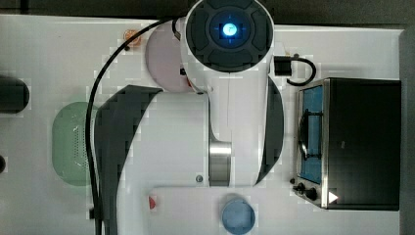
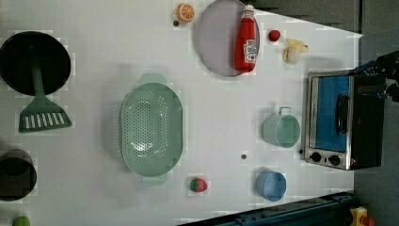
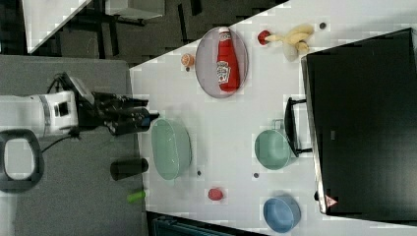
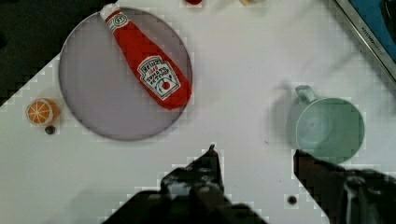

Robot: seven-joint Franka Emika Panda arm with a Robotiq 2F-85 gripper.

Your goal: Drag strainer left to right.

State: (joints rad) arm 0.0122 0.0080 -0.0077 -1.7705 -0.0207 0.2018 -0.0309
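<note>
The strainer is a pale mint-green oval basin with rows of small holes, lying flat on the white table. It is at the top view's left, partly under the arm. My gripper is high above the middle of the table, well up from the strainer and apart from it. The wrist view has my gripper open, its two dark fingers wide apart with bare table between them.
A mint cup, a blue bowl and a toaster oven stand at the left view's right. A ketchup bottle lies on a grey plate. A strawberry sits near the strainer; a spatula lies left.
</note>
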